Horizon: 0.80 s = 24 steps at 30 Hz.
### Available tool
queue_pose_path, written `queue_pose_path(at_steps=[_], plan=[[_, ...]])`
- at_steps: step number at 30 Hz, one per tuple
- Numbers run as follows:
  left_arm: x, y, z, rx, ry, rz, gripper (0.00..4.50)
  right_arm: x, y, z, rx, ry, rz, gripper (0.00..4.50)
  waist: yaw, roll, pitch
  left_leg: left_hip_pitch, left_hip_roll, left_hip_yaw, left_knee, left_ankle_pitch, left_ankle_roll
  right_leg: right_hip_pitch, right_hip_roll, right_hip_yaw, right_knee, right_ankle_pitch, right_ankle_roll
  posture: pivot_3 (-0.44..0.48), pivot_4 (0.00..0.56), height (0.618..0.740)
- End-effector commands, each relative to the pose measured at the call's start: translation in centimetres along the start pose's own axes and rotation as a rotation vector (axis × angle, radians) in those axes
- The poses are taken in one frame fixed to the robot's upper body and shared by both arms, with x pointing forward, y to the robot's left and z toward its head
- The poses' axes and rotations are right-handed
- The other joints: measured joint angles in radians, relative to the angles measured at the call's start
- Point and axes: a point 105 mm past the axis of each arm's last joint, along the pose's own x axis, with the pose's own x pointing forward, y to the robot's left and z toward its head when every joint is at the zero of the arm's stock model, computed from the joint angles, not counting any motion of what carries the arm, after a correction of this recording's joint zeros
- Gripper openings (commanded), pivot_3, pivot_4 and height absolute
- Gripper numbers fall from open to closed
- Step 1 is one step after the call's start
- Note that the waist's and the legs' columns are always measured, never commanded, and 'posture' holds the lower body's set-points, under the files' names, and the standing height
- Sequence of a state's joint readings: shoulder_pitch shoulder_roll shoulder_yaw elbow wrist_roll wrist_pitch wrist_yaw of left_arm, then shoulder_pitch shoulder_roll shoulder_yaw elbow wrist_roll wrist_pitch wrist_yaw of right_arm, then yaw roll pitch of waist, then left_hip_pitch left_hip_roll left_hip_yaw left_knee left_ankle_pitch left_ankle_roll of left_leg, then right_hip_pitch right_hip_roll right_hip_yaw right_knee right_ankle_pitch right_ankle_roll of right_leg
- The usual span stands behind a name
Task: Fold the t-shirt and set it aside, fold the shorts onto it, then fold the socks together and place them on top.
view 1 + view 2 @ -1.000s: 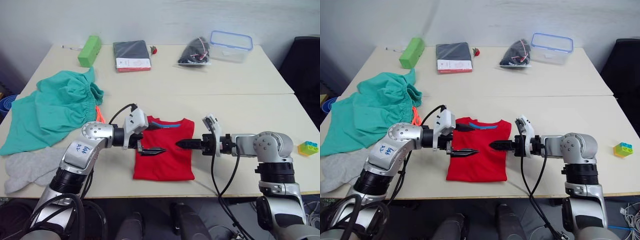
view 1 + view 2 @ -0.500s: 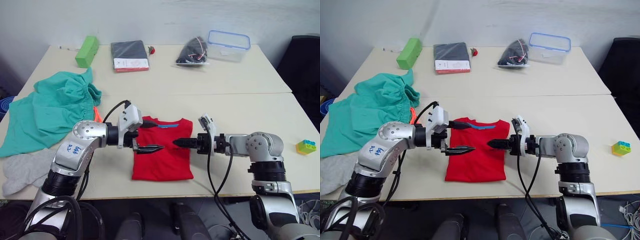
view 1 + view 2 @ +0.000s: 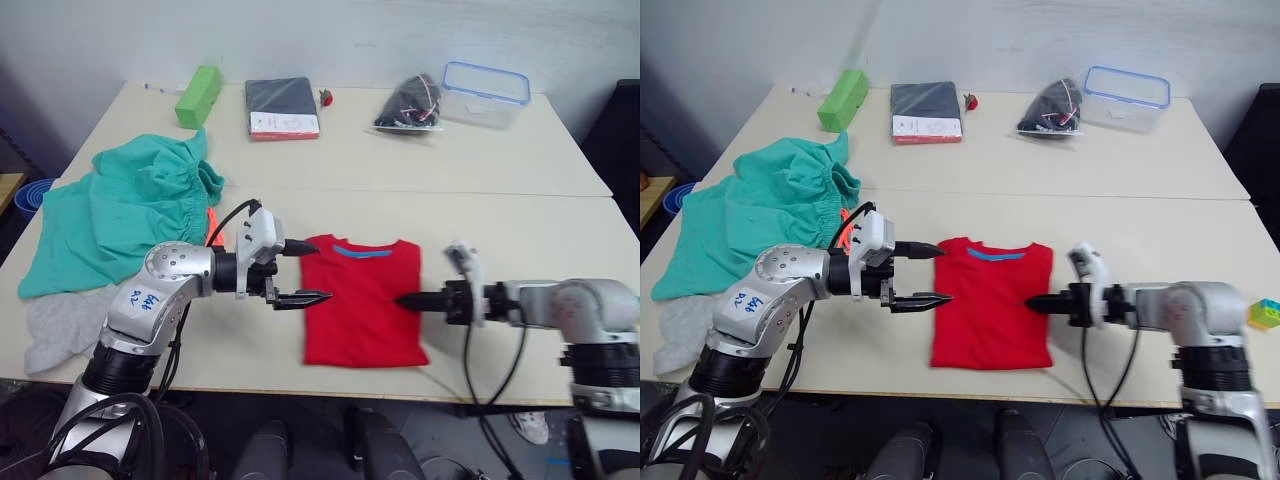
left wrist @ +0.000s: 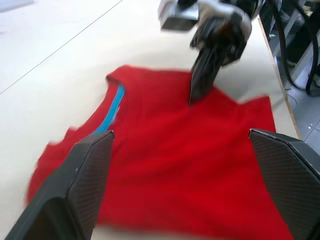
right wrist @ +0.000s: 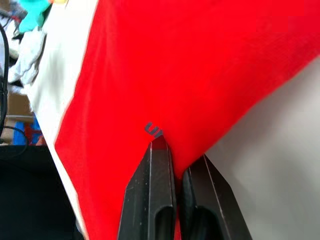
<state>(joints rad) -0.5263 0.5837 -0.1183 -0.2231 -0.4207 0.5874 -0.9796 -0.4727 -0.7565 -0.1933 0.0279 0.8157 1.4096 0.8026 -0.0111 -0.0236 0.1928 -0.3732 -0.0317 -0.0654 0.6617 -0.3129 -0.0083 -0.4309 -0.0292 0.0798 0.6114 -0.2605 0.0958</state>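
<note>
The red t-shirt (image 3: 360,305) lies folded on the table's front part, blue neck band facing the far side. My right gripper (image 3: 403,299) is shut on the cloth near the shirt's right edge; red fabric is pinched between its fingers (image 5: 159,150). Just left of the shirt my left gripper (image 3: 306,271) hovers open, holding nothing. In the left wrist view the right gripper (image 4: 200,82) presses into the t-shirt (image 4: 165,170). The teal shorts (image 3: 120,205) lie crumpled at the left. The grey socks (image 3: 55,325) rest at the front left edge.
Along the far edge stand a green box (image 3: 198,82), a black packet (image 3: 283,108), a black bag (image 3: 410,102) and a clear lidded container (image 3: 486,80). A small toy brick (image 3: 1267,312) sits at the right edge.
My right gripper has gone from open to shut on the t-shirt near its right edge. The whole picture has shifted, so the camera moved. The left gripper stays open.
</note>
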Motion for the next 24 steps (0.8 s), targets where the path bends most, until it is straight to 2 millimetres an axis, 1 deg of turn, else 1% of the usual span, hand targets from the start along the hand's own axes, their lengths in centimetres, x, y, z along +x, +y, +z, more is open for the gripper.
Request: queue_pose_path(at_steps=[1, 3, 5, 6, 7, 8, 10, 11, 14, 17, 19, 22, 24], plan=[[0.4, 0.0, 0.9, 0.051, -0.028, -0.011, 4.50, -3.9, -0.5, 0.7, -0.049, -0.042, -0.050, 0.04, 0.006, 0.000, 0.000, 0.000, 0.000, 0.000, 0.000, 0.000, 0.000, 0.000, 0.000, 0.000, 0.000, 0.000, 0.000, 0.000, 0.150, 0.740], [0.6, -0.2, 0.8, 0.057, -0.026, -0.025, 4.50, -5.6, -1.5, 0.7, -0.067, -0.038, -0.103, 0.04, 0.008, 0.000, 0.000, 0.000, 0.000, 0.000, -0.001, 0.000, 0.000, 0.000, 0.001, 0.000, -0.001, 0.000, 0.000, 0.000, 0.150, 0.740], [0.9, -0.4, 0.9, 0.067, -0.027, -0.047, 4.50, -8.3, -3.7, 0.9, -0.093, -0.037, -0.219, 0.04, 0.007, 0.001, 0.001, 0.000, 0.000, 0.001, -0.001, 0.000, 0.000, 0.000, 0.001, 0.000, -0.001, 0.000, 0.000, 0.000, 0.150, 0.740], [1.0, -0.6, 1.0, 0.070, -0.029, -0.057, 4.50, -9.8, -4.8, 1.0, -0.134, -0.019, -0.279, 0.04, 0.007, 0.003, 0.002, 0.001, 0.000, 0.004, 0.000, 0.000, 0.000, 0.000, 0.002, -0.002, -0.001, 0.001, 0.001, 0.000, 0.150, 0.740], [1.1, -0.7, 1.1, 0.075, -0.032, -0.067, 4.50, -11.4, -6.1, 0.9, -0.172, 0.011, -0.349, 0.04, 0.007, 0.004, 0.002, 0.002, 0.000, 0.006, 0.000, 0.000, 0.001, 0.001, 0.002, -0.003, -0.001, 0.001, 0.002, 0.000, 0.150, 0.740], [1.2, -0.8, 1.2, 0.078, -0.034, -0.073, 4.50, -12.5, -6.8, 0.8, -0.199, 0.037, -0.387, 0.04, 0.006, 0.004, 0.003, 0.002, -0.001, 0.008, 0.000, 0.000, 0.002, 0.001, 0.002, -0.002, -0.001, 0.001, 0.003, 0.000, 0.150, 0.740], [1.4, -1.0, 1.4, 0.086, -0.040, -0.089, 4.50, -15.4, -9.0, 1.2, -0.285, 0.098, -0.530, 0.04, 0.004, 0.005, 0.003, 0.003, -0.001, 0.011, 0.000, 0.000, 0.003, 0.001, 0.002, 0.000, -0.001, 0.002, 0.003, 0.000, 0.150, 0.740], [1.5, -1.1, 1.5, 0.091, -0.041, -0.092, 4.50, -16.6, -9.8, 1.4, -0.305, 0.115, -0.590, 0.04, 0.000, 0.004, 0.003, 0.003, -0.001, 0.012, 0.001, 0.000, 0.003, 0.001, 0.002, 0.001, -0.001, 0.002, 0.004, 0.000, 0.150, 0.740], [1.7, -1.0, 1.6, 0.099, -0.043, -0.093, 4.50, -19.3, -11.4, 1.9, -0.325, 0.138, -0.710, 0.04, -0.017, 0.006, 0.004, 0.005, -0.001, 0.018, 0.001, 0.001, 0.005, 0.001, 0.002, 0.006, -0.001, 0.003, 0.005, 0.000, 0.150, 0.740], [1.7, -1.0, 1.7, 0.101, -0.046, -0.090, 4.50, -20.7, -12.5, 2.2, -0.338, 0.143, -0.792, 0.04, -0.026, 0.009, 0.006, 0.005, -0.001, 0.019, 0.000, 0.001, 0.005, 0.000, 0.003, 0.008, 0.000, 0.003, 0.006, 0.000, 0.150, 0.740], [1.6, -1.0, 1.6, 0.102, -0.045, -0.088, 4.50, -21.4, -13.1, 2.2, -0.355, 0.155, -0.848, 0.04, -0.028, 0.010, 0.006, 0.005, -0.001, 0.020, 0.000, 0.001, 0.005, -0.001, 0.003, 0.009, 0.000, 0.003, 0.006, 0.000, 0.150, 0.740], [1.5, -1.0, 1.5, 0.107, -0.038, -0.077, 4.50, -21.4, -13.9, 2.1, -0.345, 0.136, -0.886, 0.04, -0.028, 0.010, 0.006, 0.006, -0.001, 0.020, 0.000, 0.001, 0.005, -0.001, 0.003, 0.009, 0.000, 0.003, 0.006, 0.000, 0.150, 0.740], [1.4, -1.1, 1.6, 0.107, -0.041, -0.070, 4.50, -21.3, -14.3, 1.7, -0.310, 0.117, -0.897, 0.04, -0.027, 0.010, 0.006, 0.005, -0.001, 0.020, 0.000, 0.001, 0.005, 0.000, 0.003, 0.009, 0.000, 0.003, 0.006, 0.000, 0.150, 0.740]])
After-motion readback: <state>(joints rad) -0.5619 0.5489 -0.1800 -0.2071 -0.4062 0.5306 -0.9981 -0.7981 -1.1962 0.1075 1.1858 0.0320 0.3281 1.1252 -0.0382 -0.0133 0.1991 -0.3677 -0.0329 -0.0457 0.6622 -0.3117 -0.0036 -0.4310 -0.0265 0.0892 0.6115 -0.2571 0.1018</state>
